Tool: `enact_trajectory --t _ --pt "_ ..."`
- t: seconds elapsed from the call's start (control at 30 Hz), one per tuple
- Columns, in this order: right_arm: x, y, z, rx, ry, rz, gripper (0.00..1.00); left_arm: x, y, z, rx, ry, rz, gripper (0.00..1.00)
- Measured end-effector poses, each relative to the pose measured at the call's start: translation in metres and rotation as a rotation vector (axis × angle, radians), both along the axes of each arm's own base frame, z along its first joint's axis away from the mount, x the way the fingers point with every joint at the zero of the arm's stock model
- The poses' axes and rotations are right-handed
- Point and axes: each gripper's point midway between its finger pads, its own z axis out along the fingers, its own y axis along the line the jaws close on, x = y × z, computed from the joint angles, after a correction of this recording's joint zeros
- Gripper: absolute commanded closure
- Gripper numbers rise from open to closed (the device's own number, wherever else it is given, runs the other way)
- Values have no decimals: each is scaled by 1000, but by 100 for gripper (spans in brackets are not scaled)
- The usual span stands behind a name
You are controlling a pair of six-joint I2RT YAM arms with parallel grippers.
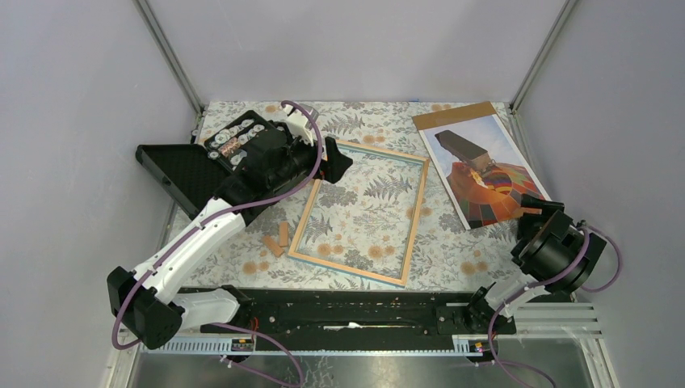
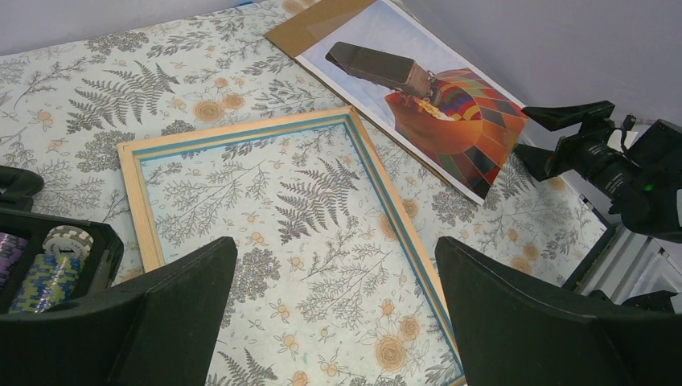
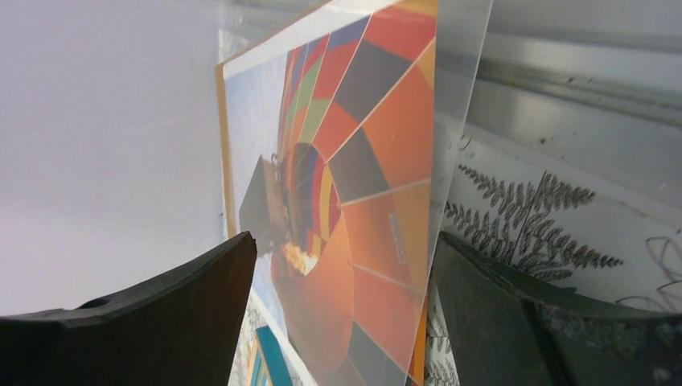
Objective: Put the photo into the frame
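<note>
Right gripper [image 1: 537, 207]: jaws wide apart, straddling near corner of glossy hot-air-balloon photo [image 1: 485, 174], not clamped. Photo lies at right, on brown backing board [image 1: 452, 113]. Thin light-wood-rimmed frame [image 1: 415, 218] flat on fern-print tabletop [image 1: 380, 121], mid-table. Left gripper [image 2: 336, 245] above frame's far-left corner, fully spread, empty.

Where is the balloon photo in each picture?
Top view: the photo lies at the far right of the table, right of the frame.
Left wrist view: the photo is at the top, middle to right, beyond the frame.
Right wrist view: the photo fills the middle, between the fingers.
Shared landmark: the right gripper, open at the photo's balloon end.
</note>
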Motion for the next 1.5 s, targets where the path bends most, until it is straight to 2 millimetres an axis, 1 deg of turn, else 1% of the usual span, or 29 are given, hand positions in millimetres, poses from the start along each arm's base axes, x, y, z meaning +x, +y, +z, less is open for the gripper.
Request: enact_trajectory --t 0.03,0.07,0.2,0.23,0.3,0.37,0.4,0.53,0.57,0.6,0.67,0.7,0.83,0.9,0.97,1.03,1.1,1.13,1.23,1.27,1.37,1.43,1.5 --pt "0 3 0 7 -12 12 18 0 0 0 0 0 -1 1" --pt "0 7 0 12 -24 23 23 0 0 0 -1 0 -3 1" --pt "4 12 7 11 -68 54 53 -1 -1 0 -4 4 -7 1" --pt "5 12 9 5 -79 59 65 -1 -1 0 -4 4 -8 1" --pt "7 13 13 4 -100 65 79 -1 -1 0 -5 5 -9 1" --pt "9 13 17 10 -121 71 87 -1 -1 0 -5 5 -10 1" --pt "10 14 18 12 -129 76 89 -2 -2 0 -5 5 -10 1" --pt "9 18 25 18 -137 92 90 -2 -2 0 -5 5 -11 1" --pt "8 19 28 14 -130 94 86 -2 -2 0 -5 6 -11 1" --pt "6 20 33 3 -121 96 79 -2 -2 0 -5 6 -12 1" --pt "3 20 45 -34 -105 100 72 -2 -2 0 -5 7 -13 1" --pt "1 19 51 -58 -100 100 71 -2 -2 0 -6 7 -14 1" --pt "-2 13 81 -178 -85 97 71 -2 -3 0 -7 9 -16 1" --pt "-2 12 89 -209 -83 102 74 -3 -3 0 -8 9 -20 1" --pt "-1 11 89 -217 -76 110 82 -3 -3 0 -8 10 -21 1" --pt "-1 11 84 -203 -67 115 90 -3 -3 0 -8 9 -21 1" --pt "1 13 76 -177 -55 126 92 -3 -3 0 -8 10 -21 1" --pt "1 14 72 -162 -50 133 89 -3 -3 0 -9 10 -22 1" --pt "1 15 63 -118 -33 129 57 -3 -3 0 -9 11 -23 1" --pt "0 15 60 -105 -21 121 50 -4 -4 0 -10 11 -24 1" --pt "-5 8 51 -86 34 79 39 -4 -4 0 -12 13 -23 1" --pt "-9 3 45 -87 71 51 33 -4 -4 0 -14 15 -26 1" --pt "-12 -1 38 -83 104 29 30 -4 -5 -1 -15 18 -30 1"
